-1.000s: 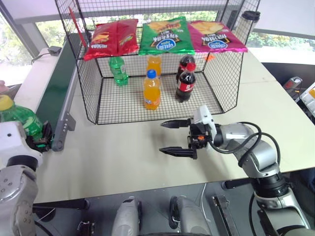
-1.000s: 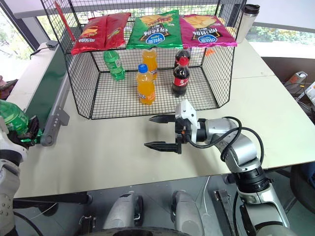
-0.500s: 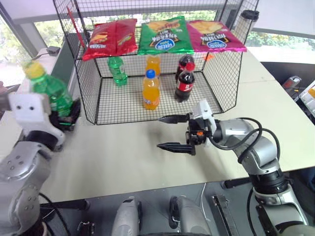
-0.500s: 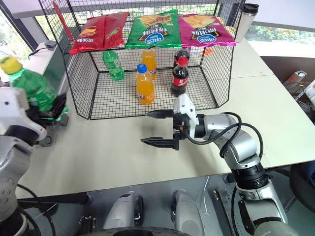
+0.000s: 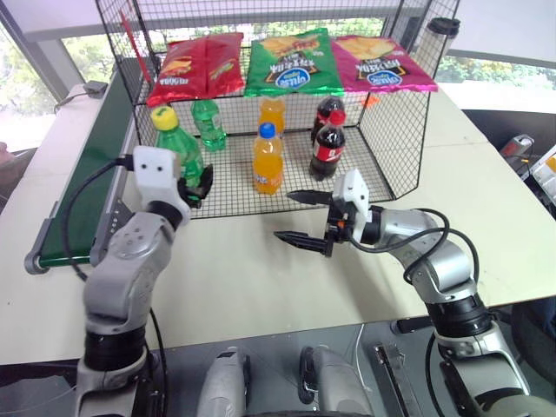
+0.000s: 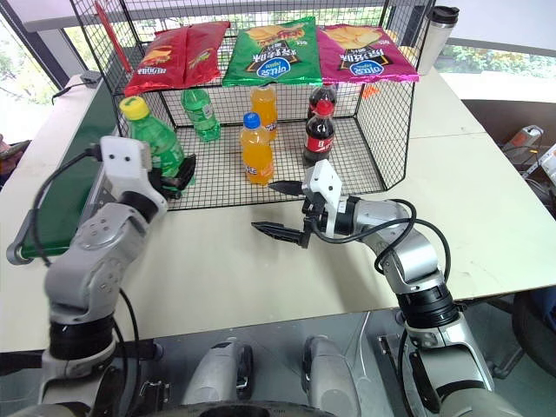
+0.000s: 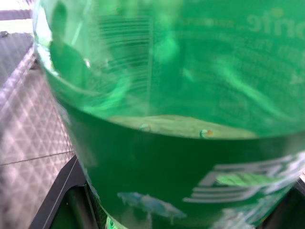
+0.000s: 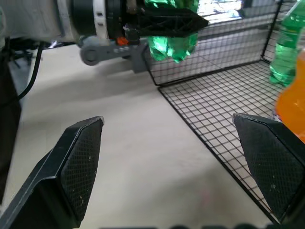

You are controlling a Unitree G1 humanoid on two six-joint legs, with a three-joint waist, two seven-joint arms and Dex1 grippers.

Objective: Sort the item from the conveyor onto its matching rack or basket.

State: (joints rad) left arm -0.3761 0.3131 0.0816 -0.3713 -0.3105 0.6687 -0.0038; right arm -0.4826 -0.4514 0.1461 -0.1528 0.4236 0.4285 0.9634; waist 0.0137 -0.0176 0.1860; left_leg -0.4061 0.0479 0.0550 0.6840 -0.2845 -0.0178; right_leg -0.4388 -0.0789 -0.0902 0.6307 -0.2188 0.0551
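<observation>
Bottle point(image 5: 179, 149) clamped in L end effector point(image 5: 193, 185), upright, at basket point(image 5: 395, 139) front-left corner | R end effector point(image 5: 302, 217) wide open, empty, over tabletop point(image 5: 261, 269) | tip: keep upright, lift over front edge, set by green bottle point(image 5: 208, 123)

The basket point(image 5: 395, 139) stands far on the table point(image 5: 252, 269), the conveyor point(image 5: 82, 191) along its left. The item point(image 5: 178, 149), held in the left gripper point(image 5: 195, 184), sits at the basket's near-left corner. The right gripper point(image 5: 300, 217) hangs just near of the basket's front edge
</observation>
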